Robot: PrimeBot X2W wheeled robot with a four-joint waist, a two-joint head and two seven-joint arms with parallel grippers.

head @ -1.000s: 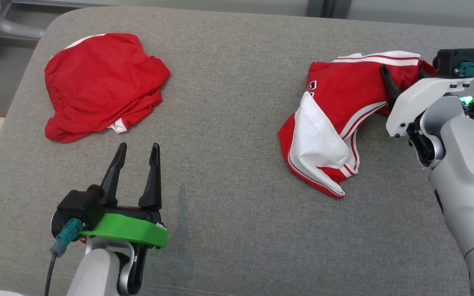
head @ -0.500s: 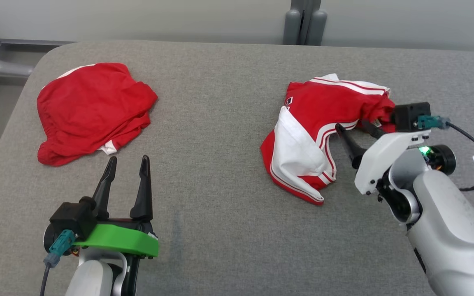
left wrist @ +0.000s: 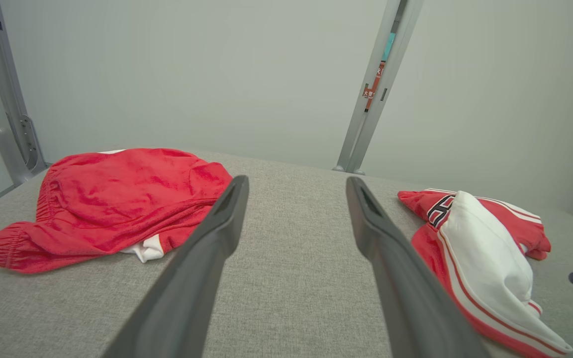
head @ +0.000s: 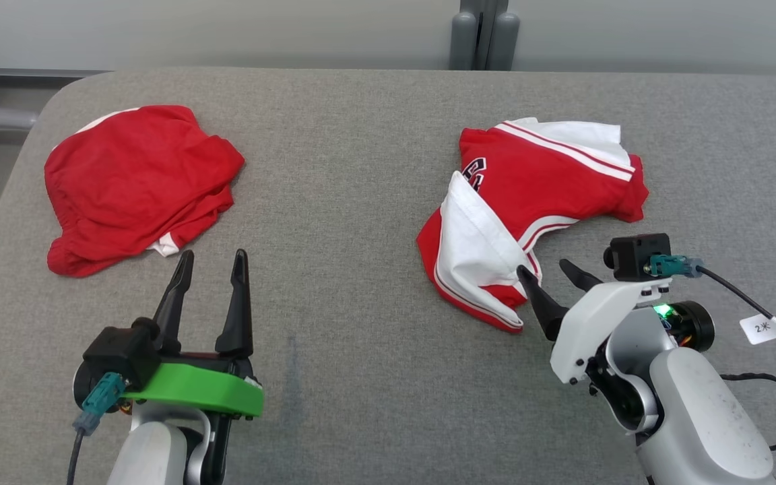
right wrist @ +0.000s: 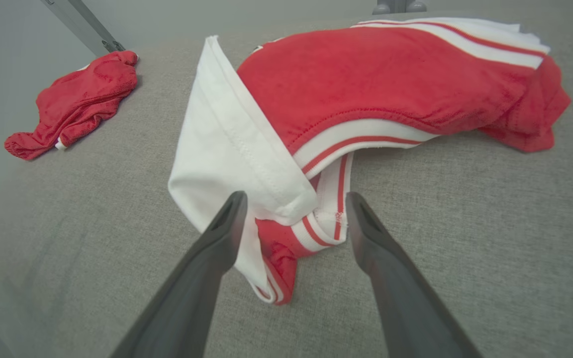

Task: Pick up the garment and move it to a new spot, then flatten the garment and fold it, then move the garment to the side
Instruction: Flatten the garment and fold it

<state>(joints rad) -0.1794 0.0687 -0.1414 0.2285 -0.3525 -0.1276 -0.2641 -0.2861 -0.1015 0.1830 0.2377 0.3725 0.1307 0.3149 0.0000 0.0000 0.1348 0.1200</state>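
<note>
Beside garment [head: 543, 182] hem, right hand [head: 542, 267] spread, maybe touching, open cushion [head: 347, 202] leftward.

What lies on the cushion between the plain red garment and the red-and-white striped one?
Nothing. In the head view the grey cushion is bare from the plain red garment to the striped garment; the left wrist view agrees.

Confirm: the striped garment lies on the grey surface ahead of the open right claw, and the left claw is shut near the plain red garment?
Not quite. The left claw is open, fingers apart, as the left wrist view shows. The rest holds: striped garment on the grey surface ahead of the open right claw, plain red garment near the left claw.
</note>
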